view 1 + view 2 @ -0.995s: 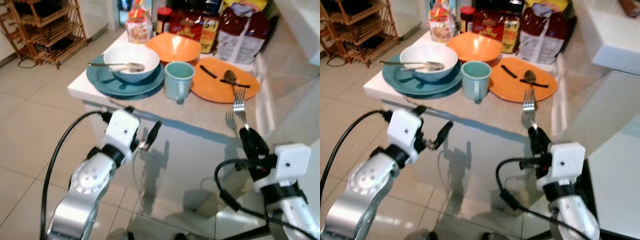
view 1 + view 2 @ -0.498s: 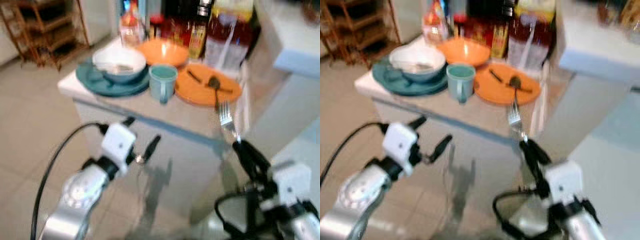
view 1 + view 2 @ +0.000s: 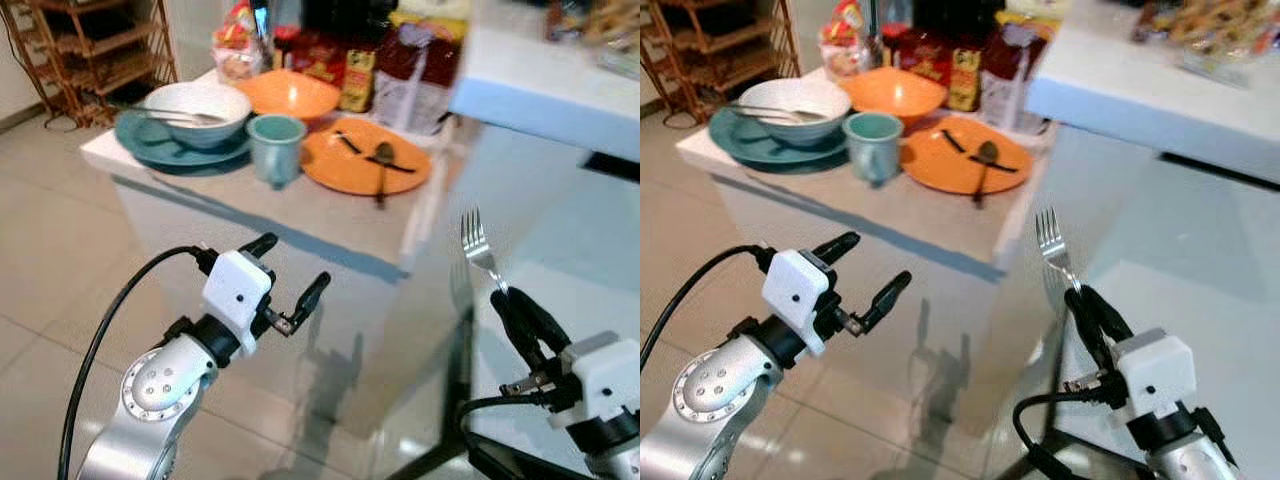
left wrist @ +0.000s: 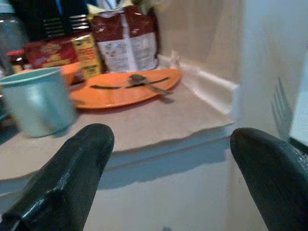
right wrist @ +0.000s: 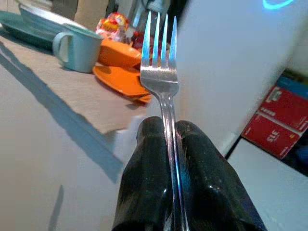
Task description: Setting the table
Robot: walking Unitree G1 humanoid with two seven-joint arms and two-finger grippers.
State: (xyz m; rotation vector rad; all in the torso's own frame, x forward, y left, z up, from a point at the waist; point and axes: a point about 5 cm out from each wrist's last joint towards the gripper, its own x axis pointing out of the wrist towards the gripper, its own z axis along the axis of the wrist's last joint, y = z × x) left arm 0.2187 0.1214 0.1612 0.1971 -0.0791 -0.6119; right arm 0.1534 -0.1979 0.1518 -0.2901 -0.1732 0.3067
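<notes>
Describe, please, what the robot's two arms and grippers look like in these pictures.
Both arms are silver metal with rounded joints, each ending in a white boxy wrist block. The left gripper and the right gripper each have two long glossy black fingers. A thick black cable loops beside each arm.

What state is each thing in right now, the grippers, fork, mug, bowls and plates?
Right gripper: shut on fork.
Fork: held about level, tines forward.
Left gripper: open, holding nothing.
Mug: upright.
White bowl: on teal plate, utensil inside.
Orange plate: spoon on it.
</notes>
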